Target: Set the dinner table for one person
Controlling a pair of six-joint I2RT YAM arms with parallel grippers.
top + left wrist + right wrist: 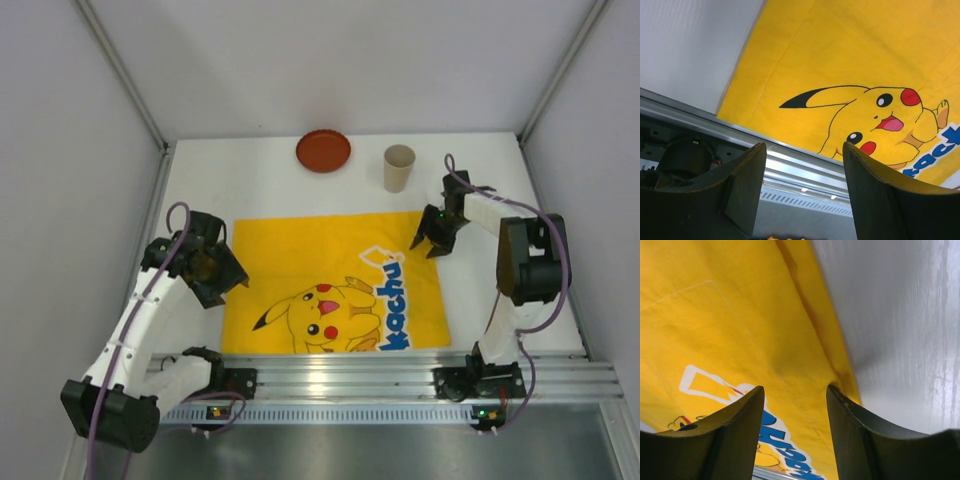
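The dinner table (255,180) is a white tabletop with a yellow Pikachu-print cloth (300,255) spread flat on its near half. My left gripper (218,272) hovers at the cloth's left edge. In the left wrist view it (805,145) is open with nothing between its fingers, and the cloth (840,50) lies beyond them. My right gripper (433,242) sits at the cloth's far right corner. In the right wrist view it (795,387) is open, straddling the cloth's hem (805,305), and its right fingertip (837,392) presses a small pucker into the fabric.
A red-brown plate (323,150) and a beige cup (399,168) stand at the back of the table. An aluminium rail (350,375) runs along the near edge. Grey walls close in the left, right and back sides.
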